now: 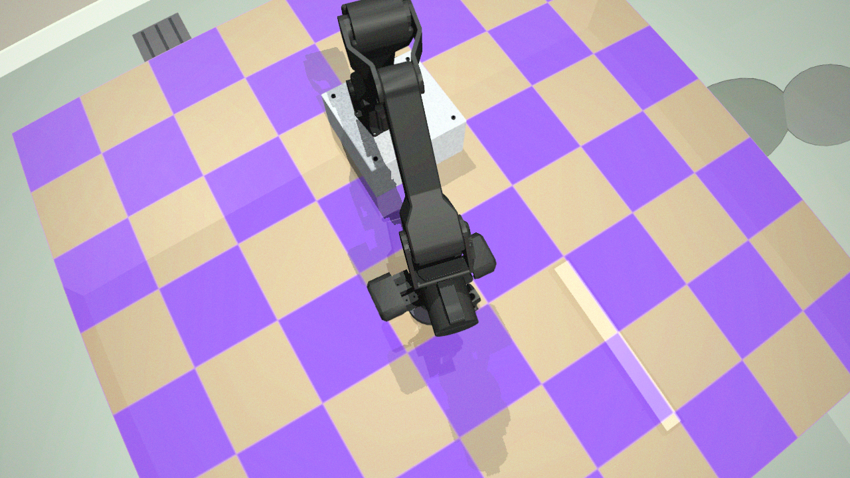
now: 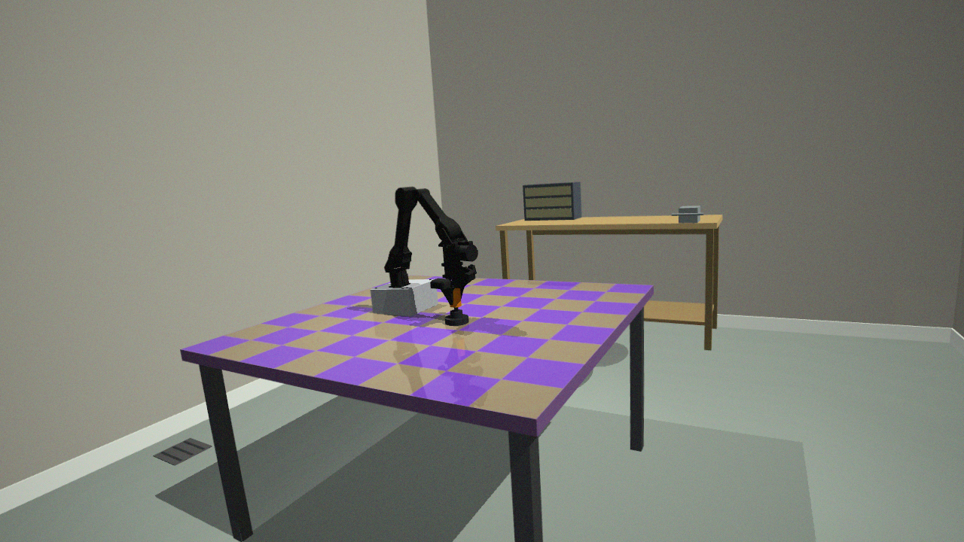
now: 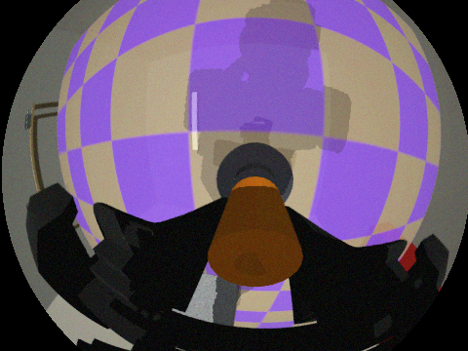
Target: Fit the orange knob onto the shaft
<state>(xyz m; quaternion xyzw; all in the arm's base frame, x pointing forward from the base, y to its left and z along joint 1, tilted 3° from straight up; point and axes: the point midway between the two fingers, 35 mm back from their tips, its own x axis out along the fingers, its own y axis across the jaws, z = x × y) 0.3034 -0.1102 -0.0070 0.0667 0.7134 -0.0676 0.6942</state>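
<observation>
My gripper [image 2: 456, 299] [image 3: 253, 207] clenched around the orange knob [image 2: 456, 296] [image 3: 254, 239] — upright above the round pedestal [image 1: 422, 317] [image 2: 456, 320] [image 3: 230, 168], pedestal on the checkered tabletop [image 1: 361, 368] [image 2: 431, 374] [image 3: 161, 180]

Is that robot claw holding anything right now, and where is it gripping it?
The gripper holds the orange knob by its sides.

The table [image 1: 309, 249] [image 2: 350, 367] [image 3: 151, 175] is checkered in purple and tan — the knob [image 2: 456, 297] [image 3: 254, 229] is coloured orange, the pedestal [image 1: 423, 317] [image 2: 456, 321] [image 3: 229, 171] dark grey.
</observation>
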